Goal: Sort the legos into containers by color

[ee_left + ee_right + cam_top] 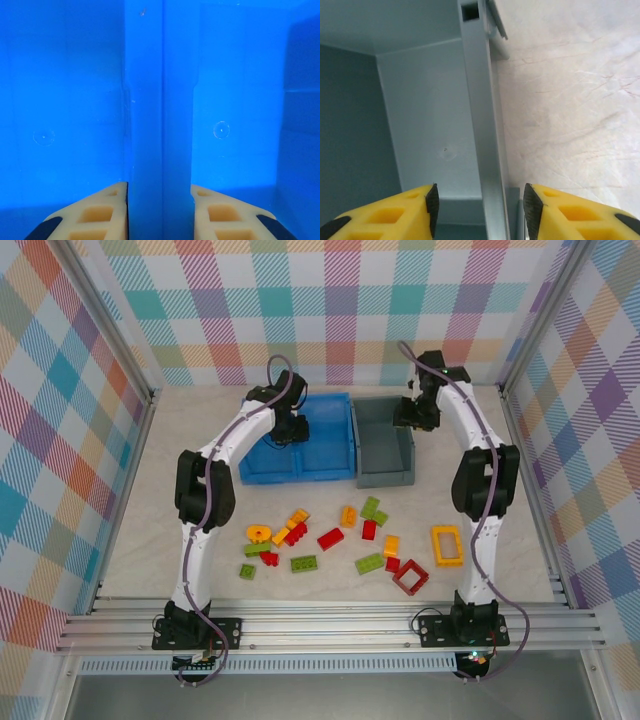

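Note:
The blue bin [262,478] and the grey bin [385,477] stand side by side at the back of the table. My left gripper [290,430] is down inside the blue bin. In the left wrist view it [159,187] is shut on the bin's middle divider [150,100], both fingers pressed against it. My right gripper [413,420] hovers at the grey bin's right wall. Its jaws [478,192] are open and straddle that wall [480,125] without touching it. Both bins look empty. Several red, green and yellow legos [330,538] lie scattered in front, including a red frame [410,577] and a yellow frame [447,545].
Bare marbled tabletop [570,100] lies right of the grey bin. Aluminium rails [320,618] run along the near edge, and checkered walls enclose the table on three sides.

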You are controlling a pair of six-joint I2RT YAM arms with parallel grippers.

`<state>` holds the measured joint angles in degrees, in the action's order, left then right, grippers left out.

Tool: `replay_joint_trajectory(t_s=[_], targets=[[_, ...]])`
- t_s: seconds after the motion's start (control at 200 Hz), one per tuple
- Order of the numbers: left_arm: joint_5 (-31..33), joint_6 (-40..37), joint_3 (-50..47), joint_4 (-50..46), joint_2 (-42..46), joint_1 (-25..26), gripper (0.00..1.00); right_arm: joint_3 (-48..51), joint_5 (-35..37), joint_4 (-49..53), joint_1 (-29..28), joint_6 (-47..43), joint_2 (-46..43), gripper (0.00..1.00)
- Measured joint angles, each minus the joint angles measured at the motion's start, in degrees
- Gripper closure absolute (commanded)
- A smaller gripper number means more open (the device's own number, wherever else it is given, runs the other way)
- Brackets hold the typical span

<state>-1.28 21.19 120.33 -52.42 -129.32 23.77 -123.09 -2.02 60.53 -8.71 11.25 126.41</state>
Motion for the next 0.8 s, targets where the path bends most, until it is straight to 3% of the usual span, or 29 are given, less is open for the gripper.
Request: replay_joint_trajectory(t_s=[0.225, 0.305, 0.42, 0.57, 0.665, 0.8], targets=[[-2.58, 1.46, 0.00, -0.66, 1.42, 0.50, 0.45, 0.35, 4.09, 0.42, 0.11, 1.27, -7.39, 0.38], [-2.73, 1.55, 0.00, -1.27, 2.89, 0.59, 0.41, 3.06, 6.75, 0.33, 0.11, 2.64, -11.34, 0.38], [-2.49, 1.77, -0.90, -1.18, 6.36, 0.85, 0.40, 13.57, 9.53, -0.85, 0.11, 6.54, -21.31, 0.44], [-1.57, 2.82, -8.37, 1.60, 16.20, 2.84, 0.41, 35.60, 10.56, -2.80, -0.63, 13.97, -39.50, 0.47], [-0.98, 5.11, -17.75, 6.45, 25.66, 7.91, 0.41, 49.81, 10.60, -2.62, -2.14, 18.43, -49.27, 0.47], [-0.50, 10.03, -32.06, 16.63, 37.09, 21.57, 0.40, 64.59, 10.16, -2.12, -3.52, 22.62, -54.88, 0.49]])
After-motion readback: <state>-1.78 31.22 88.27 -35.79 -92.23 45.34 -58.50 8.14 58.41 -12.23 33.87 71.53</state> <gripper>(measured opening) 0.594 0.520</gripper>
